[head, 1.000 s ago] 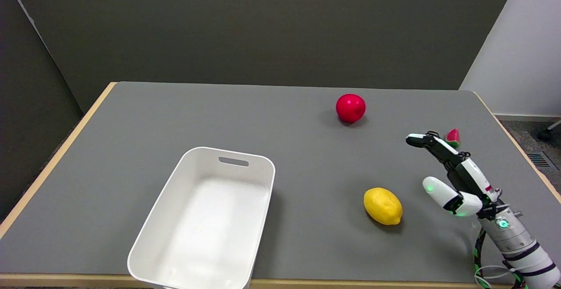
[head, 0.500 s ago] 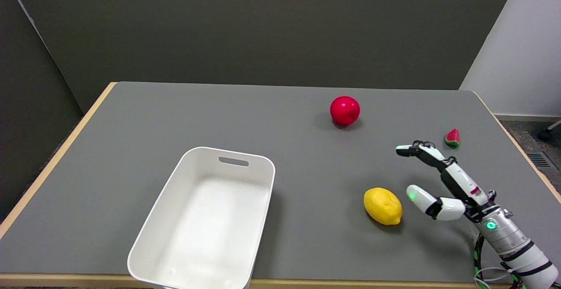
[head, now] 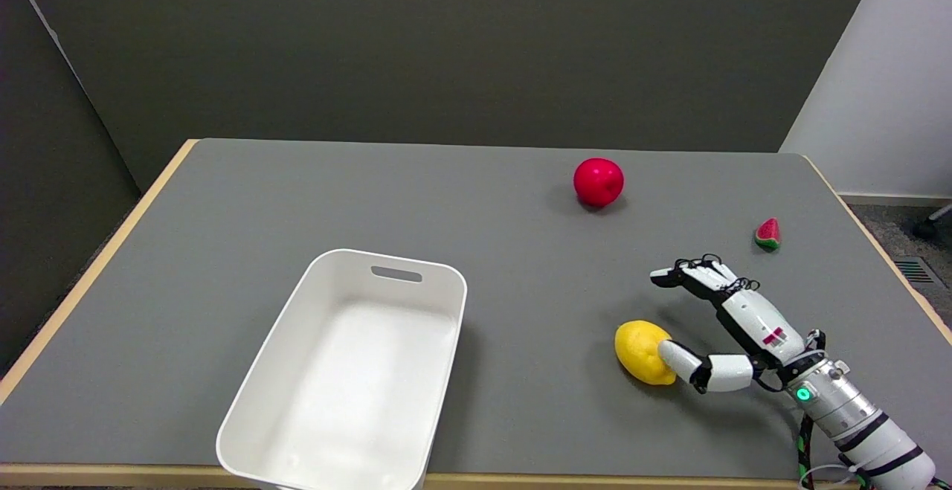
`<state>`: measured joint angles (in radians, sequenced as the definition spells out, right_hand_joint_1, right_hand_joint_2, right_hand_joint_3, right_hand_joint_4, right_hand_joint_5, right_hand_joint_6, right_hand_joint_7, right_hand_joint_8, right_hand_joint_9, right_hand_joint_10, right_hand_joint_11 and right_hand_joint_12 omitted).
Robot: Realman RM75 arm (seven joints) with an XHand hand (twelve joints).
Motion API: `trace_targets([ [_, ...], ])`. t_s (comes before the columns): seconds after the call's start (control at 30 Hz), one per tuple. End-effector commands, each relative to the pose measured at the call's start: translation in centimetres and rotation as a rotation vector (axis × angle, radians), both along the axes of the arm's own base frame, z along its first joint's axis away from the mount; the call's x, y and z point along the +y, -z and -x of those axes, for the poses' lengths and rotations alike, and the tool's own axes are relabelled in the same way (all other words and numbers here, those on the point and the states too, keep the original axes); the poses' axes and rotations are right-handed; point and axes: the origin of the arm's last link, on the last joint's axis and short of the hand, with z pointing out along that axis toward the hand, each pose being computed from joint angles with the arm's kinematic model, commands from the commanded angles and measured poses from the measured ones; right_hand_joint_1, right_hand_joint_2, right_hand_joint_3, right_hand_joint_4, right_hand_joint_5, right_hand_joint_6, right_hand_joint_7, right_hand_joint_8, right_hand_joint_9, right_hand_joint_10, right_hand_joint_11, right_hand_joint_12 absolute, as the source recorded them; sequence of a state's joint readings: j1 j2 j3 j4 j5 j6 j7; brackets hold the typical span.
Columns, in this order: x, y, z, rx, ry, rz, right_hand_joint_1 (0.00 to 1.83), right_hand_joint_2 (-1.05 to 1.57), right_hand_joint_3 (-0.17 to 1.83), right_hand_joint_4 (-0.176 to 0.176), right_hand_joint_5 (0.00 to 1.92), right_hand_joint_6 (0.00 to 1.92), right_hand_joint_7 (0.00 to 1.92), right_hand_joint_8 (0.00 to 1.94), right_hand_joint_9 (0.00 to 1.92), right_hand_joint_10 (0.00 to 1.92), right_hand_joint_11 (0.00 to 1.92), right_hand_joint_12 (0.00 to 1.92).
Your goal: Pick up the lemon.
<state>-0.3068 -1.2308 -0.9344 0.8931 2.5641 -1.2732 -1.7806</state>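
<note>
One lemon (head: pixel 641 351), one robot hand (head: pixel 732 330) against it

On the grey worktop (head: pixel 297 200) – one red ball (head: pixel 598 181), one watermelon slice (head: pixel 767 234), one white bin (head: pixel 349 375); thumb touches the lemon's right side, other fingers spread above, nothing gripped

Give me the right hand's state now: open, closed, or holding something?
Right hand: open, fingers spread; its thumb touches the lemon, which lies on the table, not yet gripped.

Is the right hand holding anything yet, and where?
Nothing held. The hand is spread; its thumb touches the lemon on its right side.
</note>
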Motion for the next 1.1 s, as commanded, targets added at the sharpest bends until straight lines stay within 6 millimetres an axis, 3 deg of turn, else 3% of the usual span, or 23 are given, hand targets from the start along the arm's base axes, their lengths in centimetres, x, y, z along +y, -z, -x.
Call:
trace_targets([
  [0.03,2.5,4.2,-3.1,0.187,-0.042,0.021,0.43,0.57,0.91,-0.157,0.27,0.59,0.37,0.59,0.23,0.83,0.00,1.00],
  [0.53,3.5,7.5,-1.3,0.100,-0.014,-0.073,0.41,0.58,0.91,-0.164,0.27,0.59,0.37,0.60,0.24,0.85,0.00,1.02],
  [0.83,1.7,5.7,-0.6,0.112,0.011,-0.044,0.41,0.58,0.91,-0.164,0.27,0.59,0.37,0.60,0.25,0.85,0.00,1.02],
  [1.1,-0.1,5.4,-0.2,0.077,0.016,-0.064,0.42,0.58,0.91,-0.152,0.27,0.59,0.36,0.59,0.24,0.85,0.00,1.02],
])
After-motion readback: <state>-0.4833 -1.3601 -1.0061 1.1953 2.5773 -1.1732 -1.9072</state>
